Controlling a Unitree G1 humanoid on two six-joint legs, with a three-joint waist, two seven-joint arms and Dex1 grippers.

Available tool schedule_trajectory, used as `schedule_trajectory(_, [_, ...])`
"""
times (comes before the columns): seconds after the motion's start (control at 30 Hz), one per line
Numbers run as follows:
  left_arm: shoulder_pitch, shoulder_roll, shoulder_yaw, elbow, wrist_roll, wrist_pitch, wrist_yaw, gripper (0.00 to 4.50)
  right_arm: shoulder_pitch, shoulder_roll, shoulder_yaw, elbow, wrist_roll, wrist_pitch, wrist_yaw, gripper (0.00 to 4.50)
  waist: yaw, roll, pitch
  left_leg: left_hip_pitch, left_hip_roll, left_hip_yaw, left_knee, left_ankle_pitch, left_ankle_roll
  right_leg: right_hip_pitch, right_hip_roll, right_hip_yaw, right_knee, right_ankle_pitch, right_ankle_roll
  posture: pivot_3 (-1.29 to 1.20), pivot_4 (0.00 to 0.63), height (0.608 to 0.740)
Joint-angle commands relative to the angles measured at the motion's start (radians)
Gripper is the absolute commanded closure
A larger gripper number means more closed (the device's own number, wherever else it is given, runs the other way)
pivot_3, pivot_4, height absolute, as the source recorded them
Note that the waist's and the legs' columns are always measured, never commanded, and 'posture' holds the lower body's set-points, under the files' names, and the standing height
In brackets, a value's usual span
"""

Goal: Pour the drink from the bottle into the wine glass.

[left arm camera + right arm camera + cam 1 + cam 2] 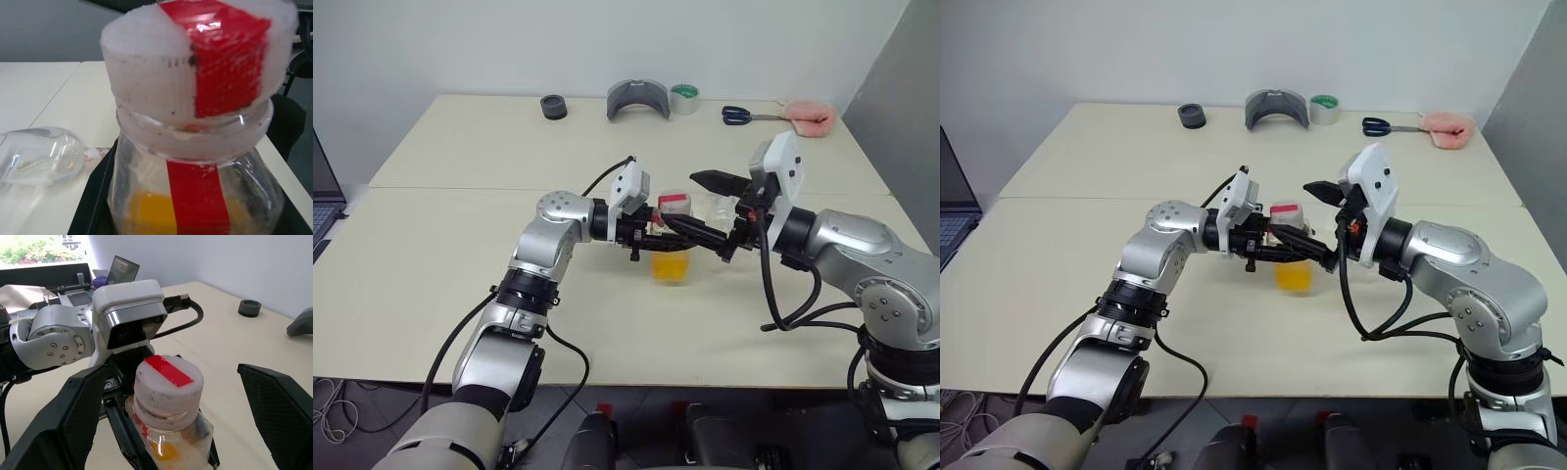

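My left gripper is shut on the bottle and holds it upright just above the middle of the table. The bottle is clear, with a red strip and a white cap that bears a red band. The orange drink fills its lower part. My right gripper is open, with one finger on each side of the cap and a gap between each finger and the cap. The wine glass is clear and seems to lie on its side on the table to the right of the bottle.
Along the far edge of the table are a black round object, a grey curved piece, a tape roll, blue-handled scissors and a pink cloth. A laptop is at the left edge.
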Motion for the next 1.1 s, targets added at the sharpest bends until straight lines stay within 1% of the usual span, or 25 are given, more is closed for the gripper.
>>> schedule_trajectory(0.03, [-0.008,0.000,-0.001,-0.036,-0.012,-0.022,-0.010,2.74,-0.025,-0.003,-0.004,-0.004,0.011,-0.002,0.011,0.00,0.000,0.000,0.000,0.000,0.000,0.000,0.000,0.000,0.000,0.000,0.000,0.000,0.000,0.000,0.000,0.00,0.150,0.740])
schedule_trajectory(0.6, [-0.004,0.008,-0.002,-0.046,-0.014,-0.018,-0.010,2.74,-0.047,0.043,0.015,0.059,-0.017,-0.025,0.011,0.00,0.000,0.000,0.000,0.000,0.000,0.000,0.000,0.000,0.000,0.000,0.000,0.000,0.000,0.000,0.000,0.00,0.150,0.740])
schedule_trajectory(0.7, [-0.004,0.009,-0.003,-0.048,-0.014,-0.017,-0.009,2.74,-0.048,0.045,0.020,0.059,-0.020,-0.025,0.013,0.60,0.000,0.000,0.000,0.000,0.000,0.000,0.000,0.000,0.000,0.000,0.000,0.000,0.000,0.000,0.000,0.00,0.150,0.740])
schedule_trajectory(0.87, [-0.004,0.006,-0.004,-0.048,-0.014,-0.017,-0.007,2.74,-0.039,0.052,0.018,0.054,-0.018,-0.027,0.010,2.37,0.000,0.000,0.000,0.000,0.000,0.000,0.000,0.000,0.000,0.000,0.000,0.000,0.000,0.000,0.000,0.00,0.150,0.740])
schedule_trajectory(0.9, [-0.004,0.006,-0.005,-0.048,-0.014,-0.017,-0.007,2.74,-0.036,0.054,0.017,0.050,-0.018,-0.028,0.009,2.66,0.000,0.000,0.000,0.000,0.000,0.000,0.000,0.000,0.000,0.000,0.000,0.000,0.000,0.000,0.000,0.00,0.150,0.740])
schedule_trajectory(0.93, [-0.004,0.006,-0.004,-0.047,-0.015,-0.017,-0.007,2.74,-0.034,0.057,0.015,0.048,-0.017,-0.029,0.007,2.79,0.000,0.000,0.000,0.000,0.000,0.000,0.000,0.000,0.000,0.000,0.000,0.000,0.000,0.000,0.000,0.00,0.150,0.740])
schedule_trajectory(1.03, [-0.004,0.006,-0.004,-0.047,-0.014,-0.016,-0.006,2.76,-0.026,0.063,0.012,0.036,-0.034,-0.051,-0.006,2.80,0.000,0.000,0.000,0.000,0.000,0.000,0.000,0.000,0.000,0.000,0.000,0.000,0.000,0.000,0.000,0.00,0.150,0.740])
schedule_trajectory(1.1, [-0.002,0.007,-0.004,-0.051,-0.015,-0.014,-0.004,2.76,-0.018,0.054,0.021,0.022,-0.107,-0.109,-0.034,2.80,0.000,0.000,0.000,0.000,0.000,0.000,0.000,0.000,0.000,0.000,0.000,0.000,0.000,0.000,0.000,0.00,0.150,0.740])
